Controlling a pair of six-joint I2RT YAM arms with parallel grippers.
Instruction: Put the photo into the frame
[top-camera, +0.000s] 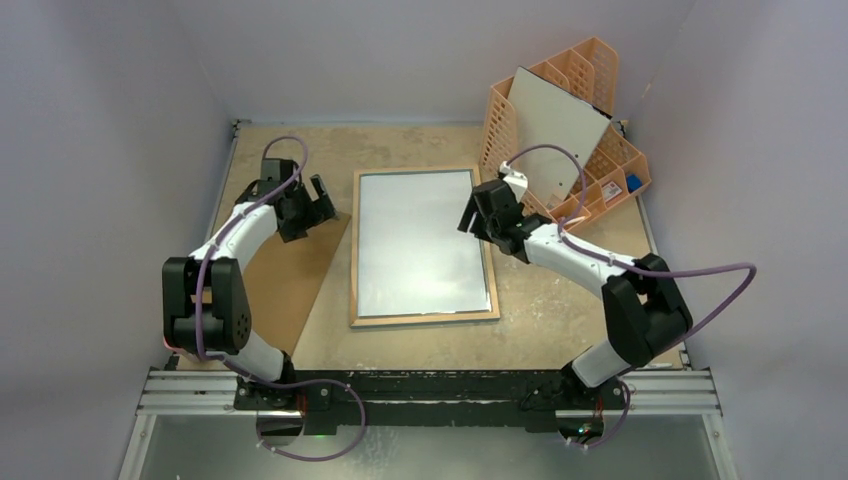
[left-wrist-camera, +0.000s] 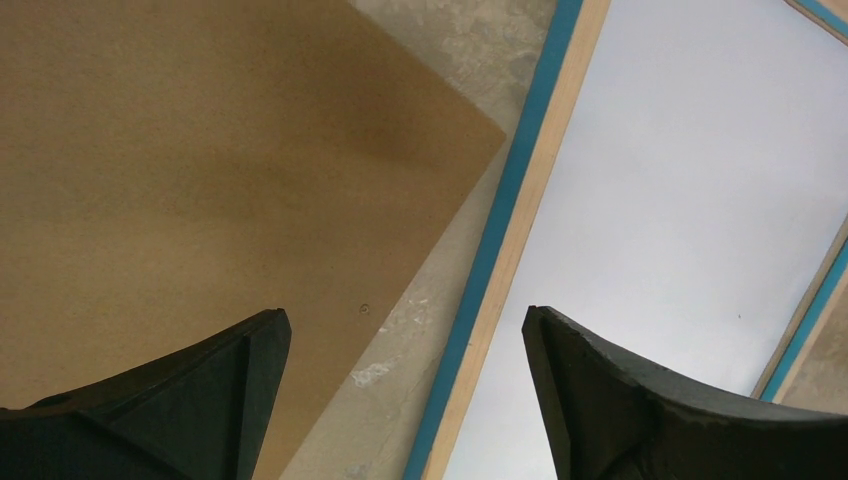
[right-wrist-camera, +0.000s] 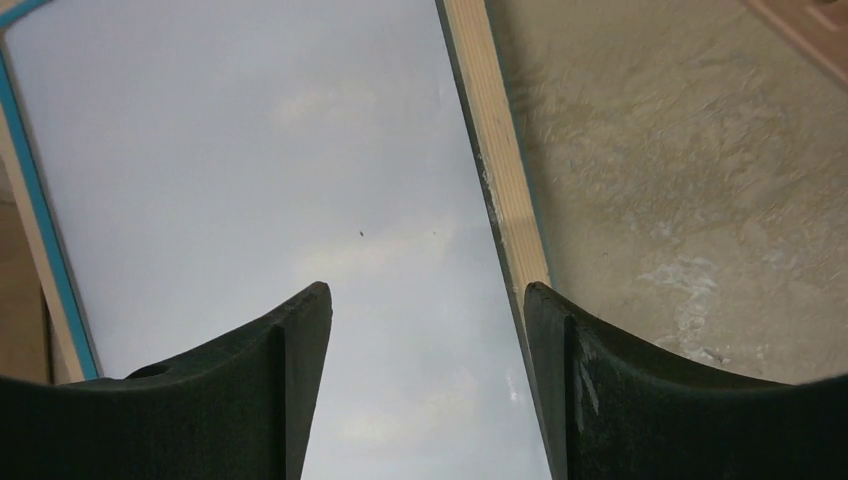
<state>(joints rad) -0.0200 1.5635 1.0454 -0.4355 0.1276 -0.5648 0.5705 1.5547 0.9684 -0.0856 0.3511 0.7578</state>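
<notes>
The frame (top-camera: 425, 317) lies flat mid-table with its light wood rim (left-wrist-camera: 520, 230) up and a blue edge along the outside. A pale grey-white sheet (top-camera: 420, 240) fills its opening, with faint warm blotches showing in the right wrist view. The photo's printed face is not in view. My right gripper (top-camera: 472, 212) hovers open over the frame's right rim (right-wrist-camera: 500, 180), one finger above the sheet and one above the rim, with nothing between them (right-wrist-camera: 427, 300). My left gripper (top-camera: 318, 205) is open and empty (left-wrist-camera: 405, 330) over the strip of table beside the frame's left rim.
A brown hardboard backing (top-camera: 290, 290) lies flat to the left of the frame, its corner (left-wrist-camera: 470, 130) close to the blue edge. An orange lattice organiser (top-camera: 600, 170) stands at the back right with a grey-white board (top-camera: 560, 125) leaning in it.
</notes>
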